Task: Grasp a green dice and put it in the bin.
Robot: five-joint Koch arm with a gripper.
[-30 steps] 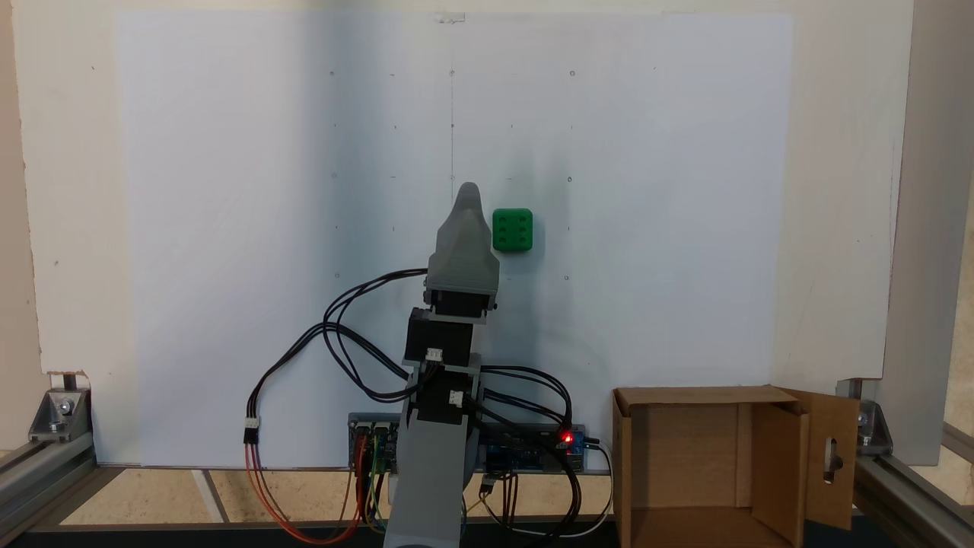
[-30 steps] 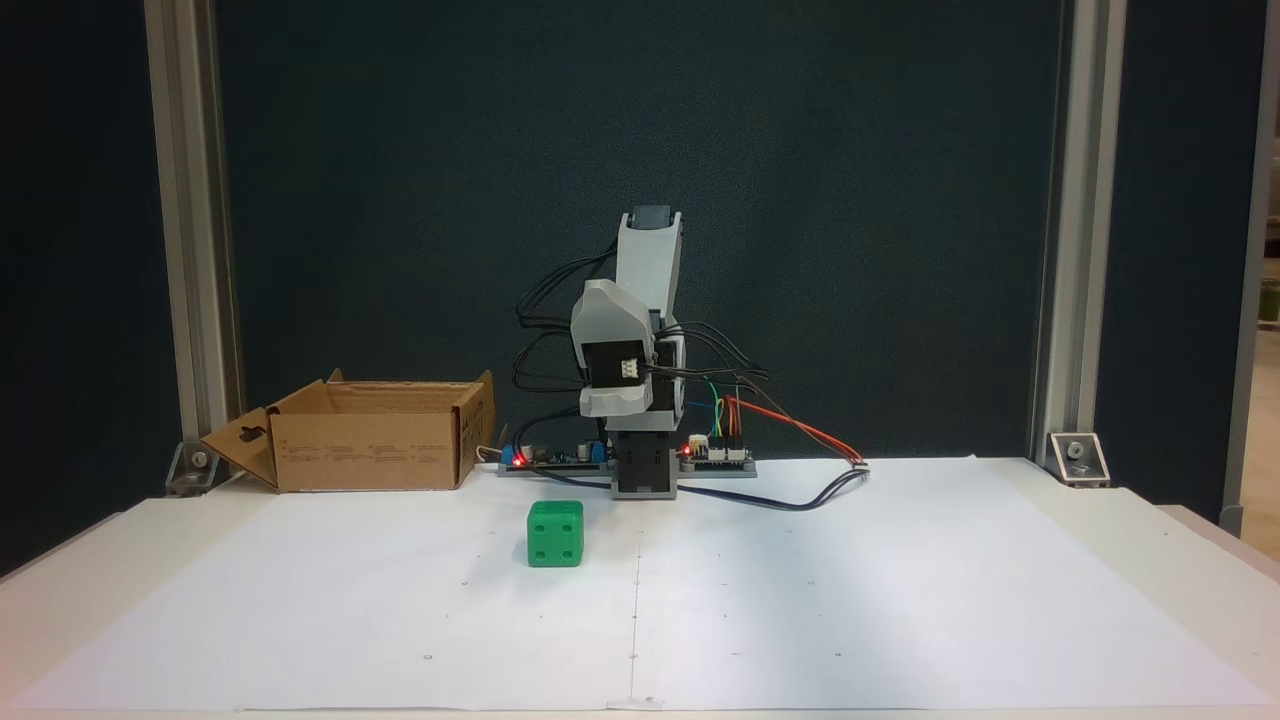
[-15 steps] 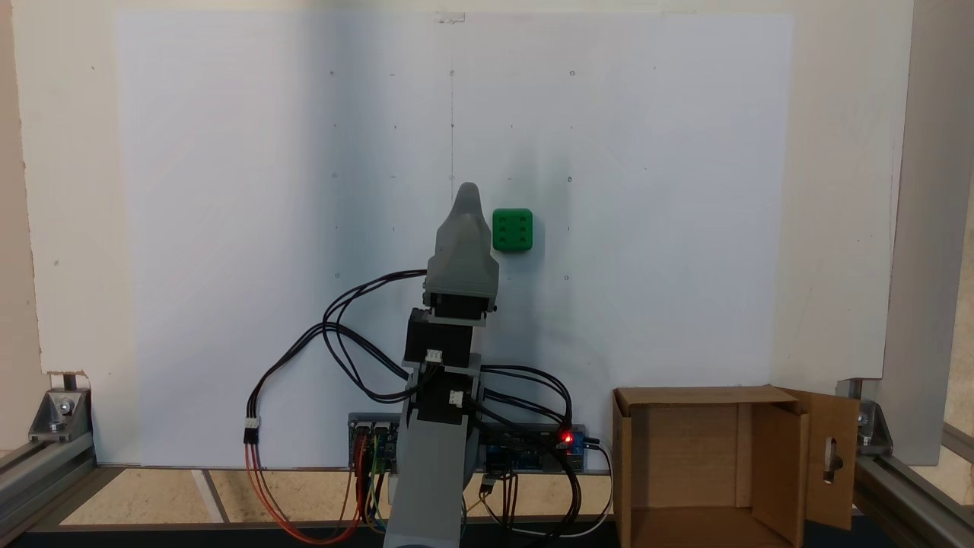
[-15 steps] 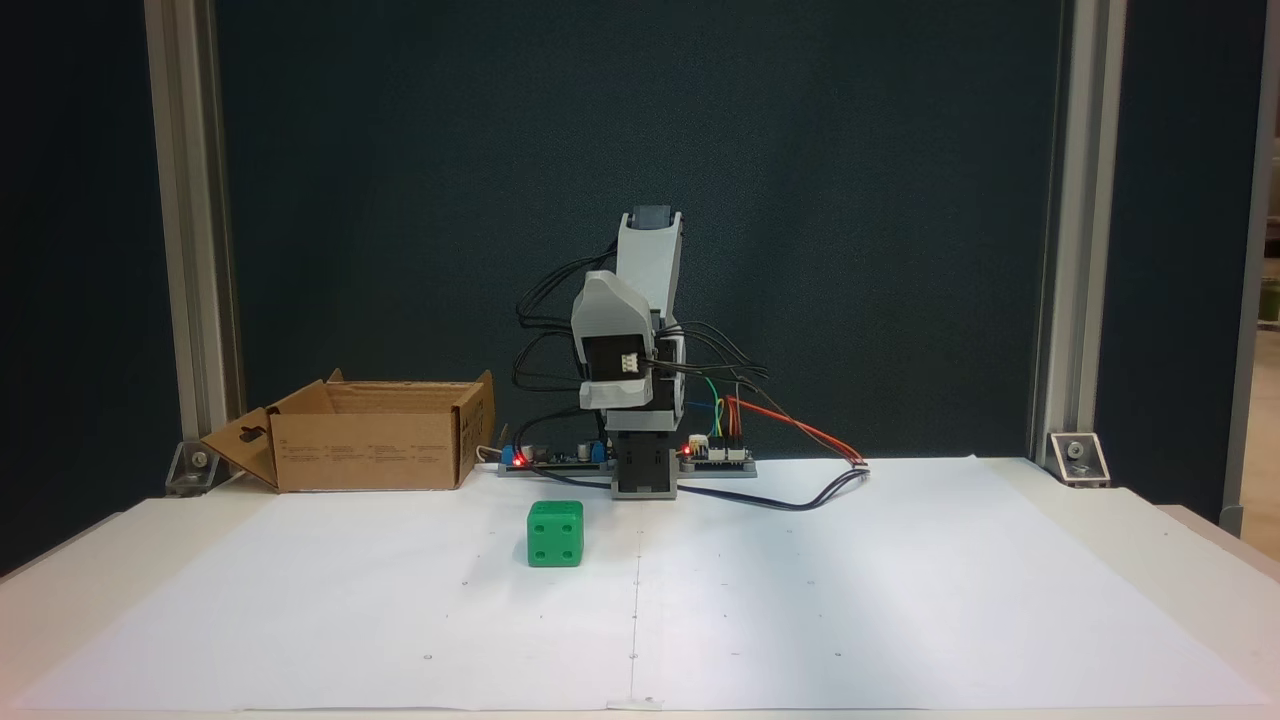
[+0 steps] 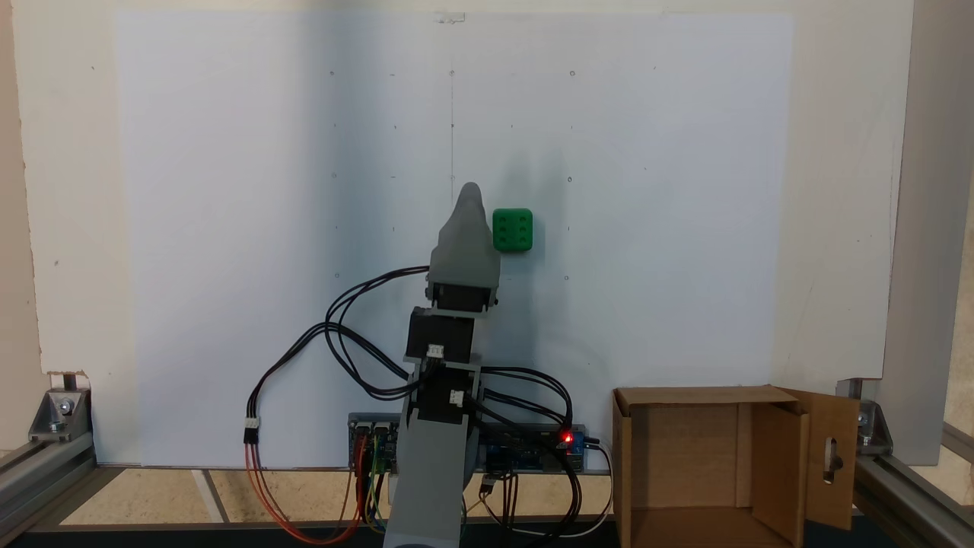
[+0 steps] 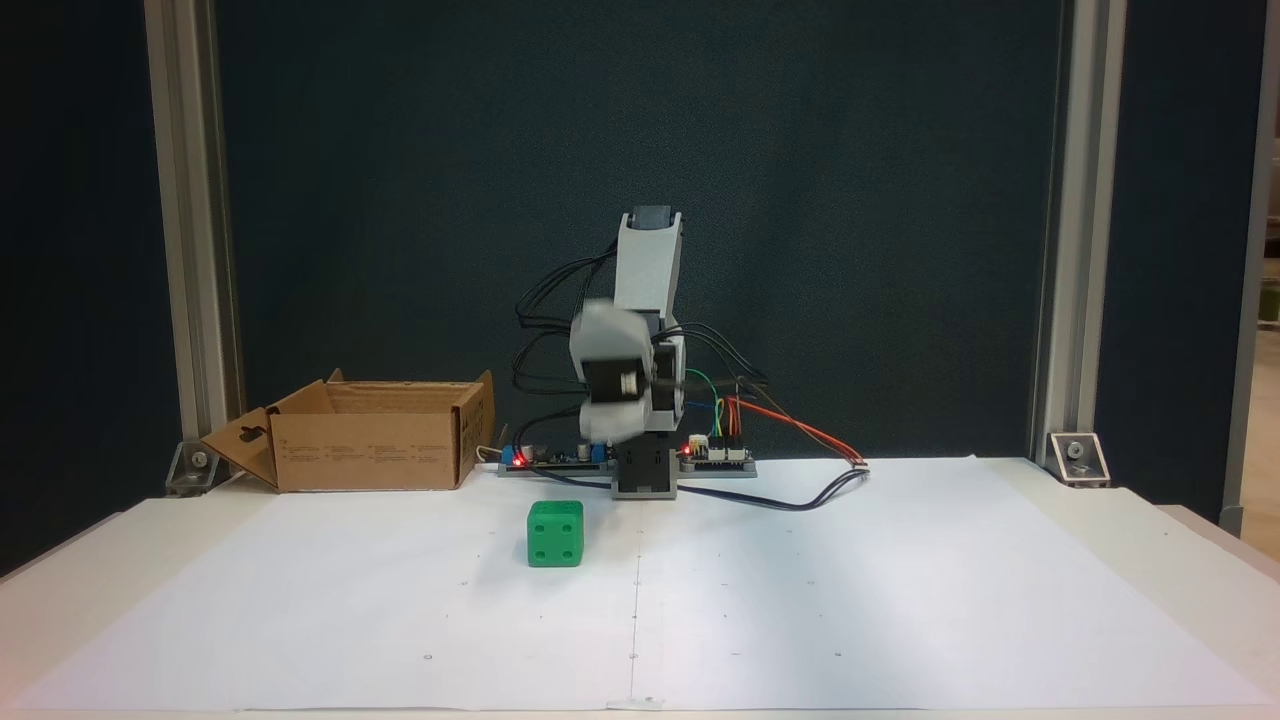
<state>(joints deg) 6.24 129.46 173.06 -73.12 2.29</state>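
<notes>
Currently the dice (image 5: pixel 512 230) sits flat on white paper (image 5: pixel 228 228), just right of the gripper (image 5: pixel 469 190) in the view from above. From the front, the dice (image 6: pixel 555 534) lies below and left of the raised, blurred gripper (image 6: pixel 608 430), apart from it. Only one grey tip shows, so I cannot tell whether the jaws are spread. A cube, it has no long axis. Open paper surrounds it. The bin (image 5: pixel 711 396) stands well apart, beside the arm's base.
</notes>
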